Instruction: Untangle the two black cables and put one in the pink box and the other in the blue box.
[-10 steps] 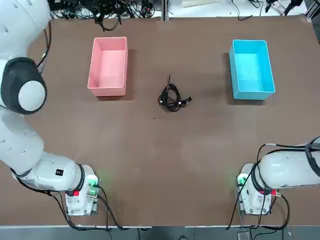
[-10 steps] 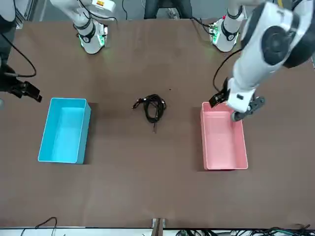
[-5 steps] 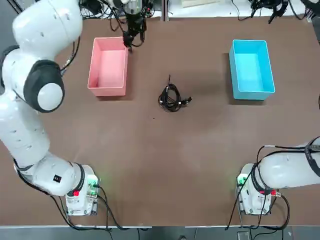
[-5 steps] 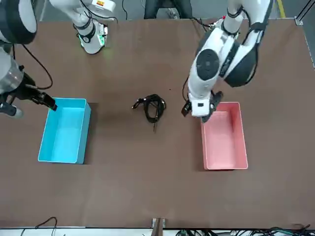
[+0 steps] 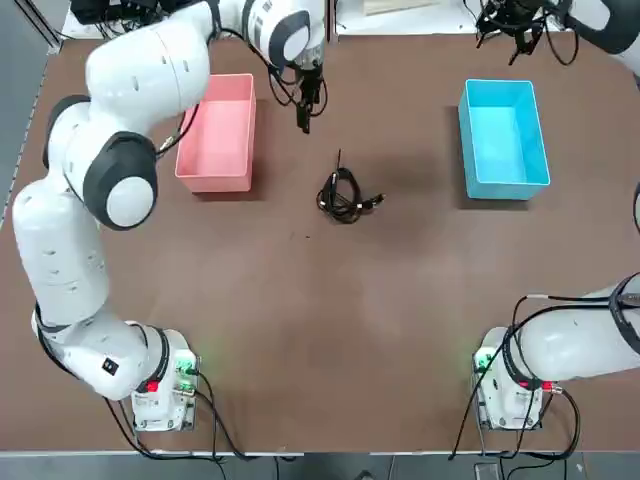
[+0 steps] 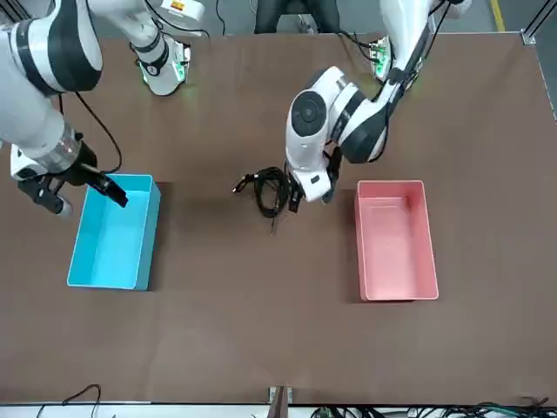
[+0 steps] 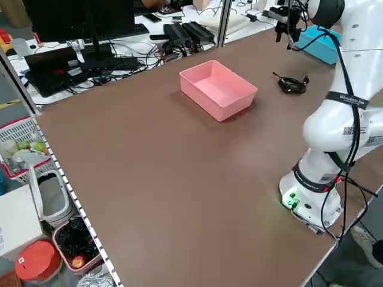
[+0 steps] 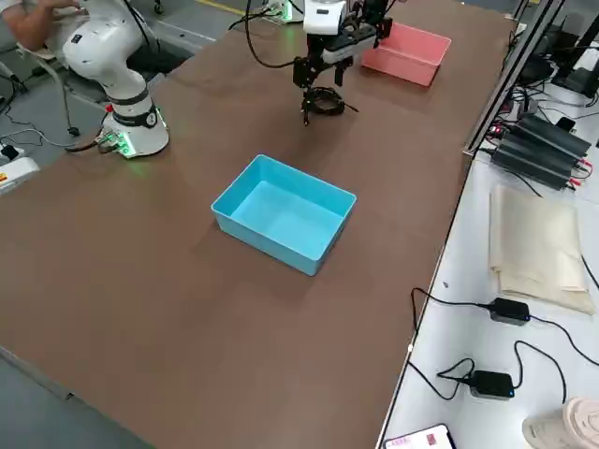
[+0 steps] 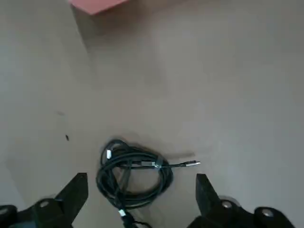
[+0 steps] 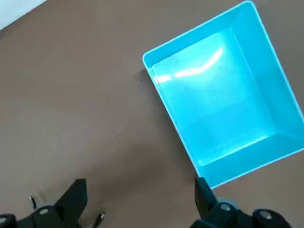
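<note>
The two black cables (image 5: 345, 195) lie tangled in one small coil at the table's middle, between the pink box (image 5: 215, 130) on the left and the blue box (image 5: 503, 138) on the right. Both boxes hold nothing. My left gripper (image 5: 305, 112) hangs open above the table, between the pink box's far corner and the coil. In the left wrist view its fingers (image 9: 76, 190) straddle the cables (image 9: 135, 173) from above without touching. My right gripper (image 5: 520, 28) is open beside the blue box, on the coil's side; its wrist view looks down on the blue box (image 10: 223, 114).
Both arm bases (image 5: 160, 390) stand at the near edge. Monitors, power bricks and loose wires lie on a bench (image 7: 119, 36) beyond the far edge. Bare brown tabletop (image 5: 330, 320) stretches between the coil and the bases.
The left gripper swung from the pink box's far side towards the cables. The right gripper moved in beside the blue box. Cables and boxes stayed put.
</note>
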`<state>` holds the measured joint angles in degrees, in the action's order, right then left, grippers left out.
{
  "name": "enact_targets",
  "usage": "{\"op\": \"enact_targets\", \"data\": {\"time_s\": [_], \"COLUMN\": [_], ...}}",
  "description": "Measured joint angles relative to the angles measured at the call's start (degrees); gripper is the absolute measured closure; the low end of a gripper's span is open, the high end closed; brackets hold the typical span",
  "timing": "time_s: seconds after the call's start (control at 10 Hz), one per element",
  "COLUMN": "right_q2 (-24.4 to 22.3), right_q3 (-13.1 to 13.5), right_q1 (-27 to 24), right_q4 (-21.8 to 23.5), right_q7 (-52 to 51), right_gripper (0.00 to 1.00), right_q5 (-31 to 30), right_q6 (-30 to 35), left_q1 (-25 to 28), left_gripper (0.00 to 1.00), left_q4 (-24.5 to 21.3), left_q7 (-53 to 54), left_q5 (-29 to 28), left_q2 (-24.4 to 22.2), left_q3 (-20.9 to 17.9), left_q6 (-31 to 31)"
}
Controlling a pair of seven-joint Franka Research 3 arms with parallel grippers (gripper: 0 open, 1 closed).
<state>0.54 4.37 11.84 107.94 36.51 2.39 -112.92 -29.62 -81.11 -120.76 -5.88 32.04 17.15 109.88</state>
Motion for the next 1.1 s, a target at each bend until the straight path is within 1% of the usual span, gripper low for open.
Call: {"op": "enact_targets", "data": {"time_s": [0.1,0.3,0.5,0.6,0.8,0.9,1.1], "right_q2": [0.0,0.1,0.2,0.4,1.5,1.9,2.3], "right_q3": [0.0,0.0,0.0,0.0,0.0,0.0,0.0], "right_q1": [1.1,2.8,3.5,3.9,4.7,4.8,4.9], "right_q4": [1.5,3.1,4.9,5.9,6.6,6.6,6.6], "right_q7": [2.8,6.5,8.9,9.9,11.2,11.8,12.4], "right_gripper": [0.00,0.00,0.00,0.00,0.00,0.00,0.00], "right_q5": [0.0,0.0,0.0,0.0,0.0,0.0,0.0], "right_q6": [-2.0,-3.7,-6.7,-7.8,-8.9,-9.1,-9.3], "left_q1": [-0.5,-1.2,-3.4,-4.3,-5.0,-5.0,-5.5], "left_gripper": [0.00,0.00,0.01,0.03,0.07,0.09,0.10], "left_q4": [0.0,-0.1,-0.1,-0.1,-0.4,-0.9,-1.7], "left_q7": [-2.5,-5.9,-11.8,-15.7,-21.6,-22.5,-23.7], "left_q5": [-0.1,-0.1,-0.3,-1.3,-4.5,-5.8,-6.8], "left_q2": [1.0,3.8,7.4,8.8,10.8,11.6,13.2], "left_q3": [0.0,0.0,-0.1,-0.1,-0.2,-0.2,-0.2], "left_q6": [1.9,5.4,11.4,13.7,17.6,18.9,20.3]}}
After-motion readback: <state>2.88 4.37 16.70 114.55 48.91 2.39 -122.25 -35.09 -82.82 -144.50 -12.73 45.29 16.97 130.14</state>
